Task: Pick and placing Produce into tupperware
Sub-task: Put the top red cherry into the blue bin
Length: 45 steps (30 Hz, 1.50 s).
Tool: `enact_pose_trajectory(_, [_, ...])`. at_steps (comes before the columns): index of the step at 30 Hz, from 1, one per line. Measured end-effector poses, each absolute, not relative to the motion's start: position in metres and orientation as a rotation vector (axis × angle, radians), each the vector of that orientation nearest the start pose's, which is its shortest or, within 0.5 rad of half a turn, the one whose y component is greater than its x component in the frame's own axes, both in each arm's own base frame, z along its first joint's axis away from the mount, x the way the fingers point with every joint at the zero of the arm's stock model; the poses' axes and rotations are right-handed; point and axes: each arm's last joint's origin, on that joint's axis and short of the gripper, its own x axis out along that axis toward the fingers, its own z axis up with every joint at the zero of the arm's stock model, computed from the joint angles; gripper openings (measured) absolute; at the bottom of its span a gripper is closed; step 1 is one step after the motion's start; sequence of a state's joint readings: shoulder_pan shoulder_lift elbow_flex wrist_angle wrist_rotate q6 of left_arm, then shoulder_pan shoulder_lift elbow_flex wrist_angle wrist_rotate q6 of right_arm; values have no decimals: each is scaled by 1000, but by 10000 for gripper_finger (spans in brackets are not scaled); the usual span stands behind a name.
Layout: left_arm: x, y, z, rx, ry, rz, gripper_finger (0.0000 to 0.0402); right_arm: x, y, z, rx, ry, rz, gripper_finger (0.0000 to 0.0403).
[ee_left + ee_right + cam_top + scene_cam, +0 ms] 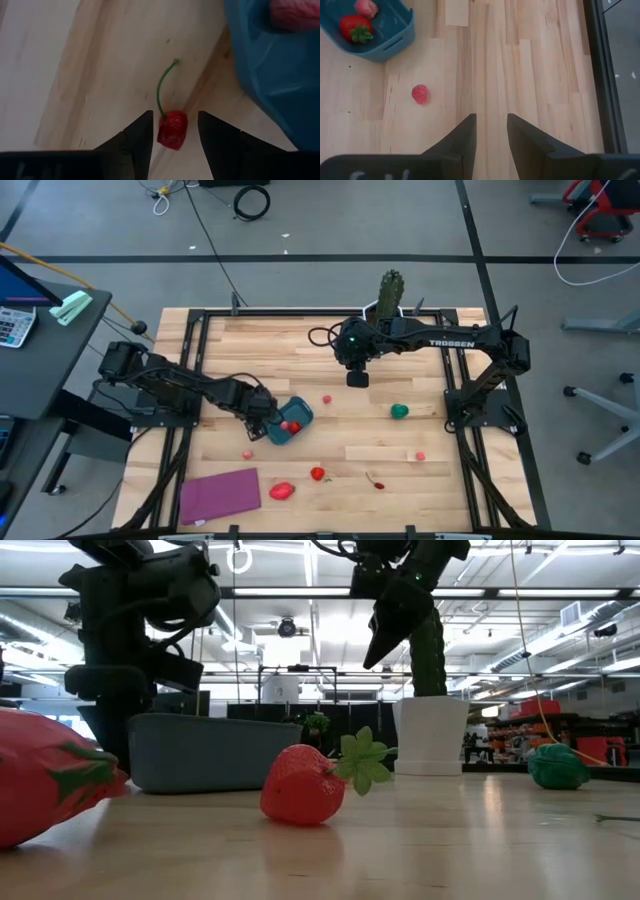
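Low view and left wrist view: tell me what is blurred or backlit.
Low view: the big red toy fruit at the near edge is out of focus; the arms read as dark silhouettes against bright ceiling lights. Left wrist view: the teal-blue plastic container is soft, the small red pepper sharper.

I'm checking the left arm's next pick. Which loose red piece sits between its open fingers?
The small red pepper-like piece with a thin green stem, lying on the wood beside the tupperware. It sits inside the left gripper; the other loose produce lies farther off.

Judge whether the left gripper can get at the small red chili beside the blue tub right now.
Probably yes: the left gripper is open with the chili between its fingers, nothing blocking, the tub just alongside.
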<state>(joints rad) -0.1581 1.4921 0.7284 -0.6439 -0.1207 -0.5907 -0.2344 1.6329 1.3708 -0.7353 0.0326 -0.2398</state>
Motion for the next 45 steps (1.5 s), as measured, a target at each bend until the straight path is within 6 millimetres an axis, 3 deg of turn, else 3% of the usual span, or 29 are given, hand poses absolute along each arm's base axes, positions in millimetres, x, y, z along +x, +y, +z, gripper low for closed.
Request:
enact_pose_trajectory(11, [230,-33,145,-308,1357,393,138,332,-80,280,-115,1017,-125,116])
enact_pose_trajectory(20, [230,-33,145,-381,1341,454,21,332,-80,280,-115,1017,-125,116])
enact_pose_trajectory(23, [230,-33,147,-432,1334,498,14,332,-80,280,-115,1017,-125,116])
enact_pose_trajectory(28, [240,-36,170,-457,1336,530,18,332,-80,280,-116,1017,-124,116])
enact_pose_trajectory(38, [270,-48,255,-328,1145,561,20,332,-80,280,-116,1018,-124,116])
enact_pose_trajectory(42, [281,-53,259,-322,1055,479,12,332,-80,280,-116,1018,-124,116])
enact_pose_trajectory(45, [283,-55,241,-352,1064,448,12,332,-80,280,-113,1017,-126,116])
